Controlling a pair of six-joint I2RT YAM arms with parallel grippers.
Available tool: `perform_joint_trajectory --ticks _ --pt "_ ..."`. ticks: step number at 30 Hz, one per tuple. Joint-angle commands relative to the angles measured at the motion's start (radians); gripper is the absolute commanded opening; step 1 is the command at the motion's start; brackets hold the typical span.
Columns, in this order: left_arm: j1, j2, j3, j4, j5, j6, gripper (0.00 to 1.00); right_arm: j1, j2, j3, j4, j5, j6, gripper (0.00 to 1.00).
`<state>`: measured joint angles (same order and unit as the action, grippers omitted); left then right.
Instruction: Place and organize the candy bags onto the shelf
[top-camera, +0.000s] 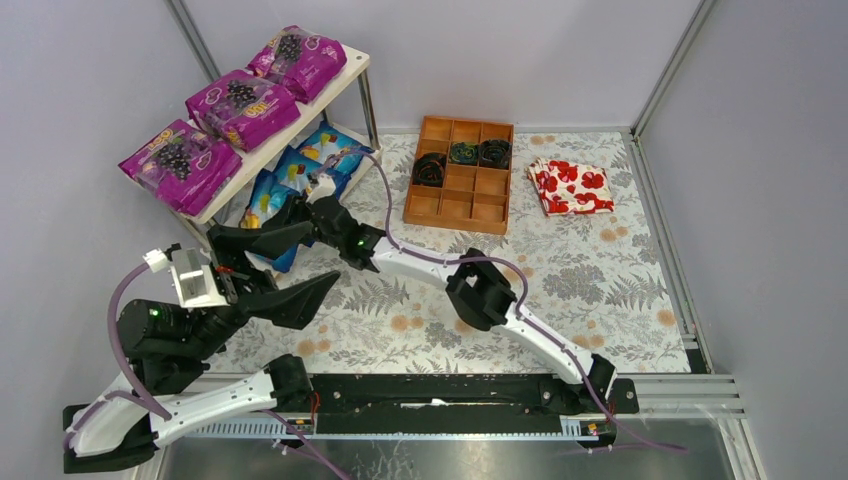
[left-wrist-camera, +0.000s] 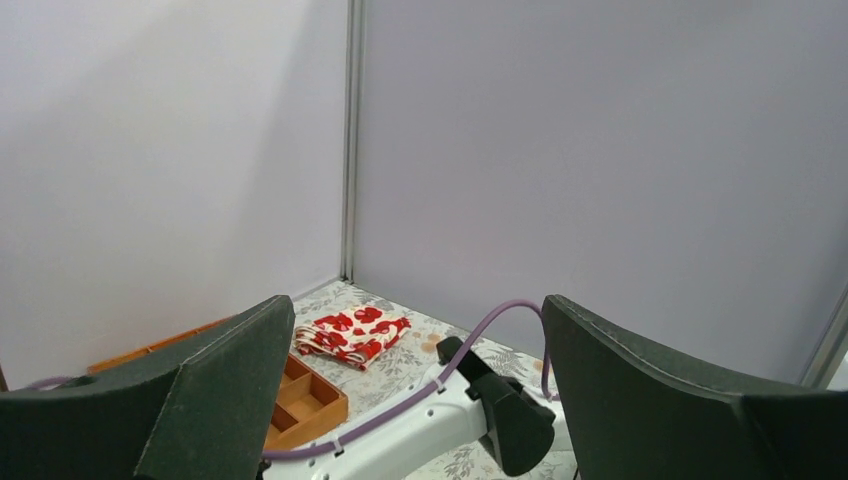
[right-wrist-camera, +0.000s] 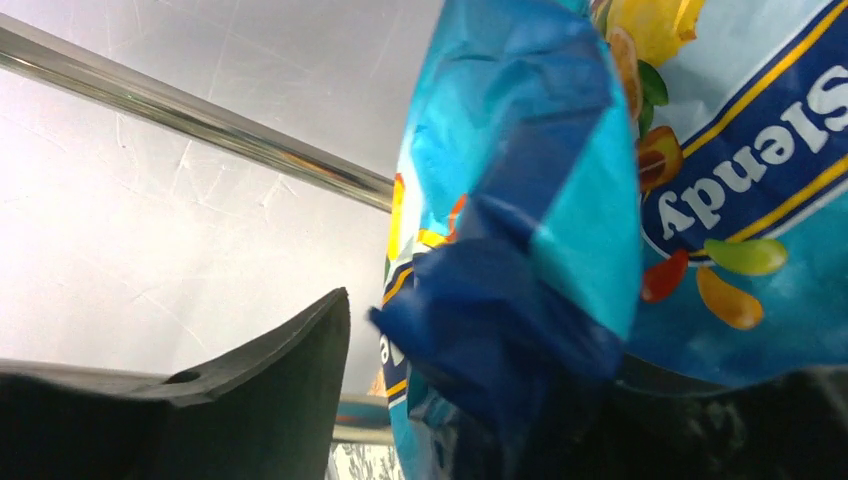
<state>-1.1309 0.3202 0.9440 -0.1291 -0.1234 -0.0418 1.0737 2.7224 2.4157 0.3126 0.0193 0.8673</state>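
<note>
Three magenta-purple candy bags lie on the top board of the shelf at the far left. Several blue candy bags crowd the lower tier. My right gripper reaches in among them under the top board. In the right wrist view its jaws stand apart around the crumpled end of a blue bag; the bag lies against the right finger, with a gap to the left finger. My left gripper hangs above the floor in front of the shelf, wide open and empty.
An orange-brown compartment tray with dark rolls stands at the back centre, also in the left wrist view. A folded white cloth with red flowers lies right of it. My right forearm crosses in front of the left gripper. Grey walls enclose the floor.
</note>
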Motion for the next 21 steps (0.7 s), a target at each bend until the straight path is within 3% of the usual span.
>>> perform_joint_trajectory --ticks 1,4,11,17,21 --pt "0.003 0.026 -0.007 0.046 0.001 -0.02 0.99 0.011 -0.215 -0.027 -0.017 0.022 -0.068 0.69" --pt "0.003 0.037 -0.007 0.049 0.006 -0.025 0.99 0.009 -0.249 -0.05 -0.059 0.015 -0.098 0.77" --pt "0.003 0.049 -0.013 0.049 0.01 -0.036 0.99 0.009 -0.347 -0.183 -0.092 0.035 -0.134 0.79" --pt "0.003 0.053 -0.019 0.051 0.007 -0.04 0.99 0.009 -0.381 -0.236 -0.133 0.037 -0.163 0.68" --pt "0.003 0.056 -0.022 0.051 0.007 -0.04 0.99 0.009 -0.394 -0.262 -0.14 0.037 -0.172 0.53"
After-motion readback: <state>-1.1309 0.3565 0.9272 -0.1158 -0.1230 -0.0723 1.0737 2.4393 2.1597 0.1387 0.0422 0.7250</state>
